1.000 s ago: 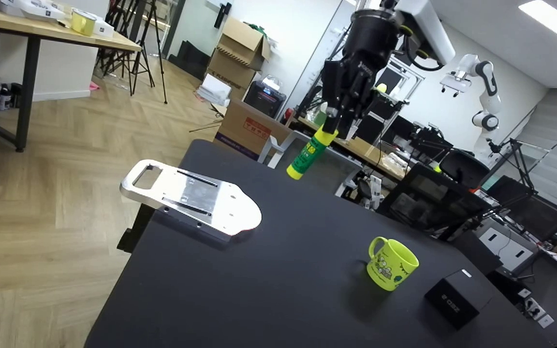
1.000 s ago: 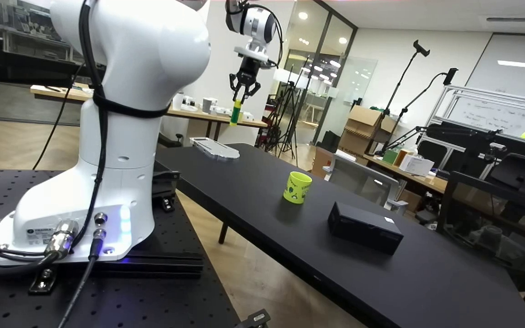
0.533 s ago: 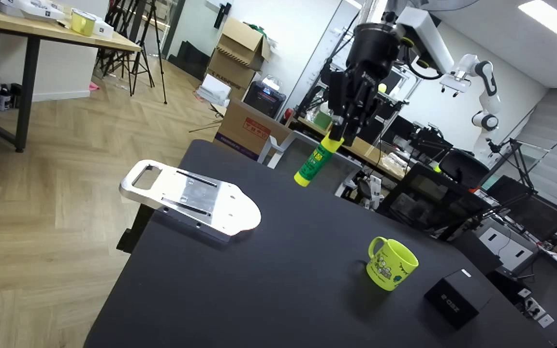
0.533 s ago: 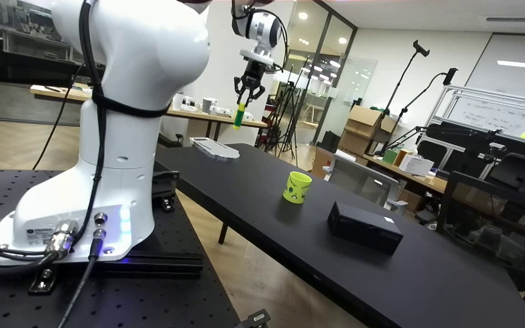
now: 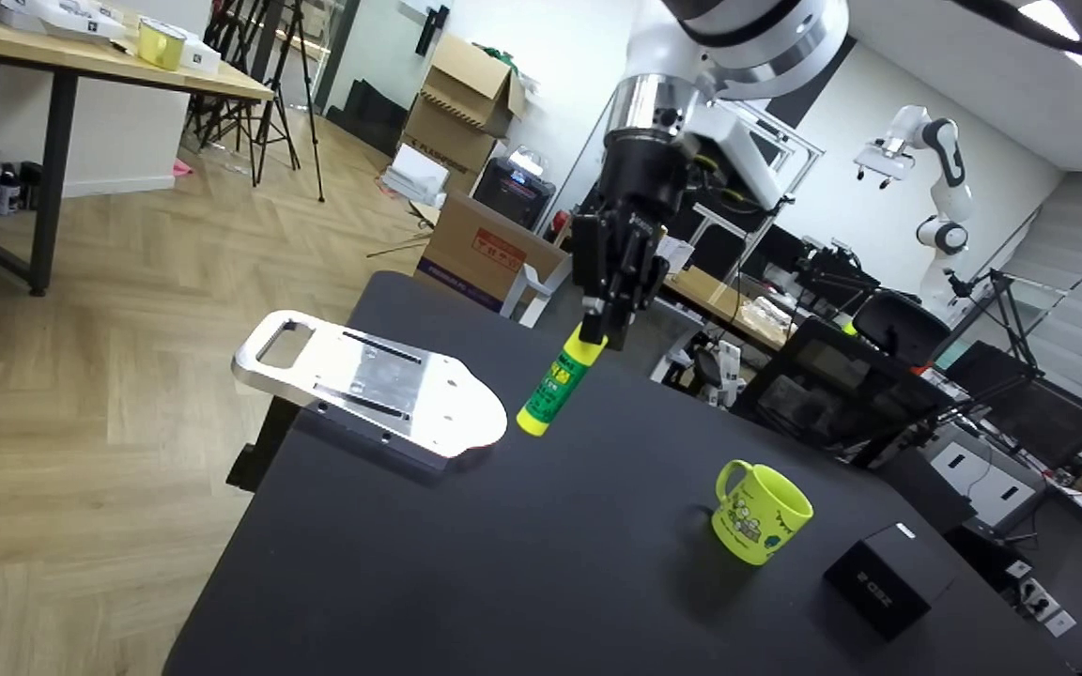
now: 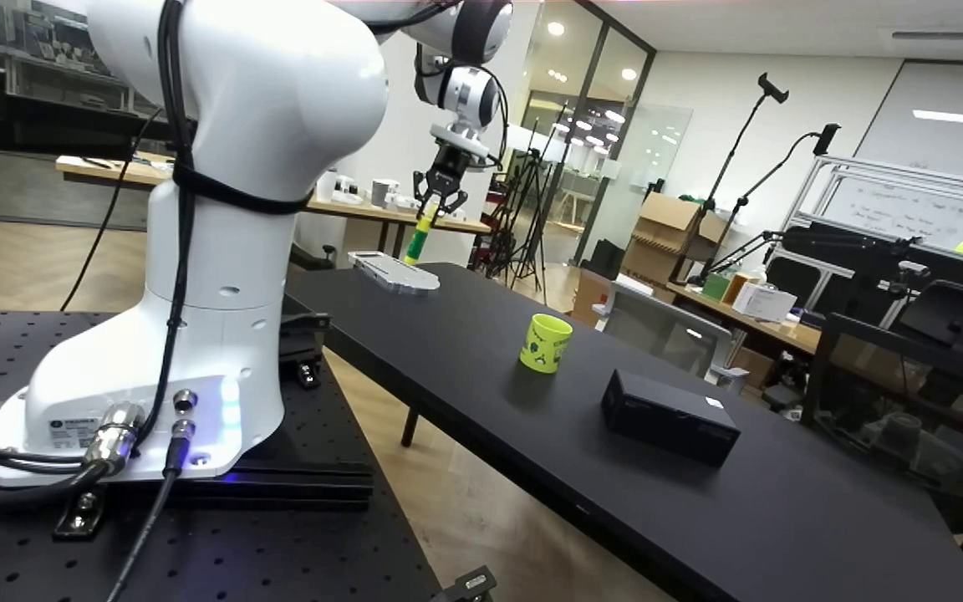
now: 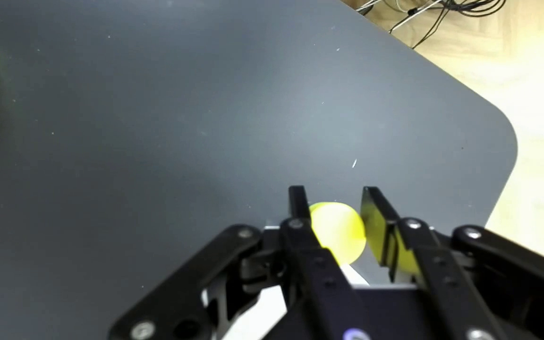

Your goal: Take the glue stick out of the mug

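Holding a green-and-yellow glue stick in mid-air above the black worktop, pinched by its upper yellow end in the narrowed pincer. Brought lower within the last half second, and nearer the silver plate in both exterior views, well apart from the lime-yellow mug. Apparently finished with taking it out; likely left with only a gentle setting down and letting go.

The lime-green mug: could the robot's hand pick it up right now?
Probably not yet: the hand is holding a glue stick, so it would likely need freeing first. The mug itself stands upright and uncovered.
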`<state>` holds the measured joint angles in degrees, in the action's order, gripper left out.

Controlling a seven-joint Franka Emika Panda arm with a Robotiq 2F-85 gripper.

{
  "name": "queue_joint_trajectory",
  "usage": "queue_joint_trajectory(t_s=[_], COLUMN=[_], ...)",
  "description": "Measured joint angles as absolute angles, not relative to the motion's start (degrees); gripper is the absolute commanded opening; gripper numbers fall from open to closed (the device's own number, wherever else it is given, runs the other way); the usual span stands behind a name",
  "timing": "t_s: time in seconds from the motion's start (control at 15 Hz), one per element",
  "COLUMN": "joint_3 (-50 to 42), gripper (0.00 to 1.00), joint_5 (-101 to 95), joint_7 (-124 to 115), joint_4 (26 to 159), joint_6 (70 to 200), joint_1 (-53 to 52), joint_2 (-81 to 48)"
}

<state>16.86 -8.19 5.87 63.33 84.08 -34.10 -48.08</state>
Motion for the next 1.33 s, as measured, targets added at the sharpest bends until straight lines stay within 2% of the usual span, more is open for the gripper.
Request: queue_joint_trajectory(t_s=[0.13, 0.2, 0.53, 0.6, 1.33], joint_3=[16.3, 15.9, 14.5, 14.4, 11.6], gripper=[0.08, 0.33, 0.33, 0.08, 0.08], joint_5=[-11.0, -12.9, -16.4, -16.5, -21.1], joint_7=[6.8, 7.2, 7.6, 7.7, 8.8], joint_4=[60.5, 58.8, 53.3, 53.1, 51.8], joint_6=[82.8, 81.8, 79.4, 79.2, 81.9], joint_1=[-36.3, -37.5, -40.4, -40.3, -42.4], joint_2=[-50.7, -52.0, -55.6, -55.6, -57.4])
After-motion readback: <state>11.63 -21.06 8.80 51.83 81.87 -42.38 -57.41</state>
